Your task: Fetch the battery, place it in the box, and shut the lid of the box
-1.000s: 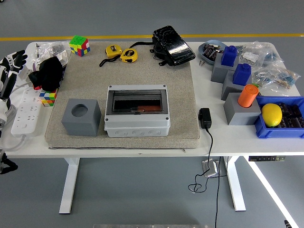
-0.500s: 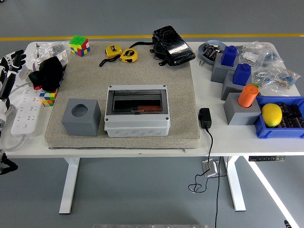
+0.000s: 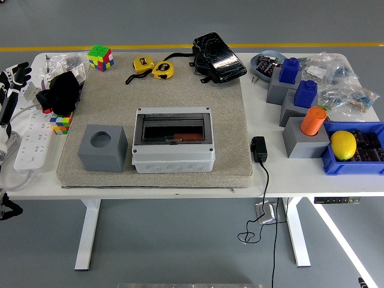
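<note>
Grey box lies lid-shut on the mat — no legible labels.

No text, label, brand, number or sign is legible on anything lying on the white surface.

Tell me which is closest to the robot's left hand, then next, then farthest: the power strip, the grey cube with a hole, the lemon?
From the left hand at the table's left edge:
1. Power strip, just below the hand on the left.
2. Grey cube, on the mat's left part.
3. Lemon, far right, in the blue bin.
</note>
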`<act>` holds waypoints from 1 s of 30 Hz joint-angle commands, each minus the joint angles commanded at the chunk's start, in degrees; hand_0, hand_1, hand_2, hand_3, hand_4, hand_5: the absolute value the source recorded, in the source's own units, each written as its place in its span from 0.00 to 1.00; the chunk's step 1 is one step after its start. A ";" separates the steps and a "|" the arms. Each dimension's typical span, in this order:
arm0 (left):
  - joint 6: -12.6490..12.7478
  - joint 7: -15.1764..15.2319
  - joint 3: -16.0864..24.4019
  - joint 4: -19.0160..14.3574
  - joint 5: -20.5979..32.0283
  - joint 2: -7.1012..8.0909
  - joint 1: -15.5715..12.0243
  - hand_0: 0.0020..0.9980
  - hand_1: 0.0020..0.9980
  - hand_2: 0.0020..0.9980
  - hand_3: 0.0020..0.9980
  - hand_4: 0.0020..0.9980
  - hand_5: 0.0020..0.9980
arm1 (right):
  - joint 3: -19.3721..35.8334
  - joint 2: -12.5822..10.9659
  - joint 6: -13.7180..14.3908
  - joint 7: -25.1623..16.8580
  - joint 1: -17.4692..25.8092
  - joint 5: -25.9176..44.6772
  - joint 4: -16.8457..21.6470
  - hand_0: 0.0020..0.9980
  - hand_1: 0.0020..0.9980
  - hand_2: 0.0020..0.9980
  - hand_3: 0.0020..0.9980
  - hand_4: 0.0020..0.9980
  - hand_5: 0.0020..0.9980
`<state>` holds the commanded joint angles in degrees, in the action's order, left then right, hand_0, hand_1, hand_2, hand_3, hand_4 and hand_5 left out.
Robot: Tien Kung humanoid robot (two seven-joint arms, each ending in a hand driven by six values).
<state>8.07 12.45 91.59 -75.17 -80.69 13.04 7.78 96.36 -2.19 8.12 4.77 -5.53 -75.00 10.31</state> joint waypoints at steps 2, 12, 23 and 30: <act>0.01 0.11 0.12 0.03 0.05 -0.08 0.03 0.82 0.82 0.82 0.81 1.00 1.00 | 0.02 0.09 -0.01 -0.03 0.01 0.00 0.00 0.82 0.77 0.75 0.79 1.00 1.00; -0.02 0.02 0.22 0.16 -0.16 -0.04 0.45 0.82 0.82 0.82 0.81 1.00 1.00 | 0.30 0.05 -0.01 -0.09 0.00 -0.11 0.00 0.82 0.77 0.75 0.79 1.00 1.00; 0.22 0.12 -0.49 0.29 0.13 -0.17 0.52 0.82 0.81 0.82 0.81 1.00 1.00 | -4.31 -1.08 -0.16 -0.46 1.02 2.67 0.00 0.82 0.78 0.76 0.79 1.00 1.00; 0.40 0.26 -0.70 0.40 0.33 -0.34 0.38 0.82 0.81 0.82 0.81 1.00 1.00 | -10.64 -1.59 0.19 -2.68 1.64 8.19 0.00 0.82 0.78 0.76 0.79 1.00 1.00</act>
<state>8.48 12.71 90.89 -74.78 -80.37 12.70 8.17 85.72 -3.78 8.31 2.09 -3.89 -66.81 10.31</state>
